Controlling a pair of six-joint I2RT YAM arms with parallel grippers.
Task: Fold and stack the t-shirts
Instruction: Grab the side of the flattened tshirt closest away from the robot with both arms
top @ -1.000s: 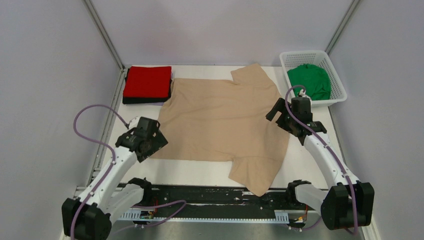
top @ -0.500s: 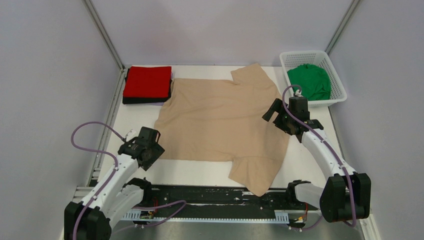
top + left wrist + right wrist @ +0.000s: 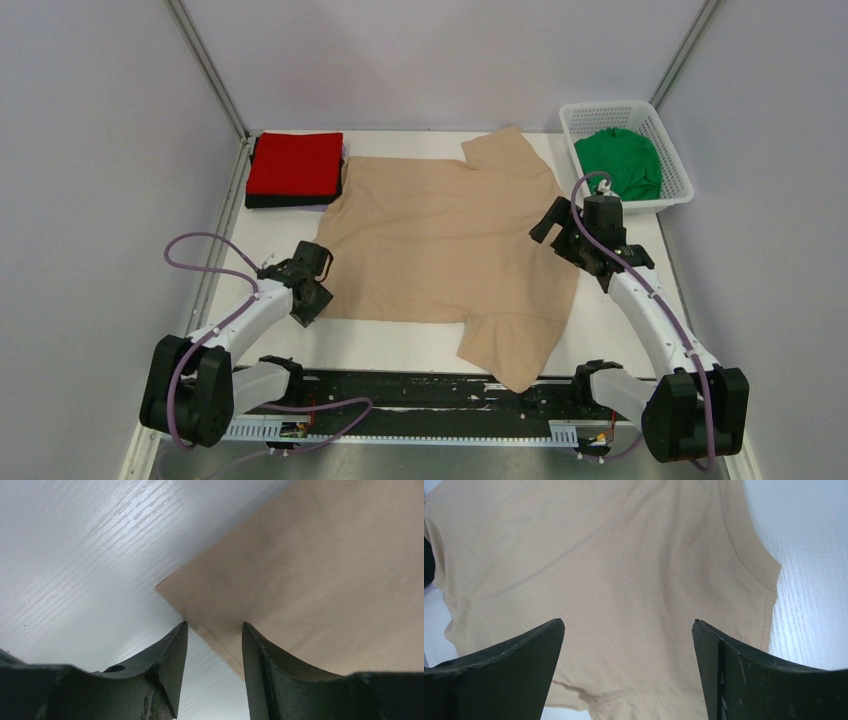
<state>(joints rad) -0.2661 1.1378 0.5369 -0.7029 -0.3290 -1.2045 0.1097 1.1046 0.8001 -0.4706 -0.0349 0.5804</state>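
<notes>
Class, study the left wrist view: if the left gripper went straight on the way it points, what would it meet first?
Most likely the hem corner of the beige t-shirt, lying flat on the table right ahead of the left gripper, whose jaws stand apart. Depth is hard to judge.

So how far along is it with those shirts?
Roughly halfway. Done: the red shirt lies folded on the black shirt in the far left corner. In hand: the beige shirt is spread flat, the left gripper straddles its near left hem corner, and the right gripper hovers open above its other side. Left: the green shirt sits crumpled in the basket.
</notes>
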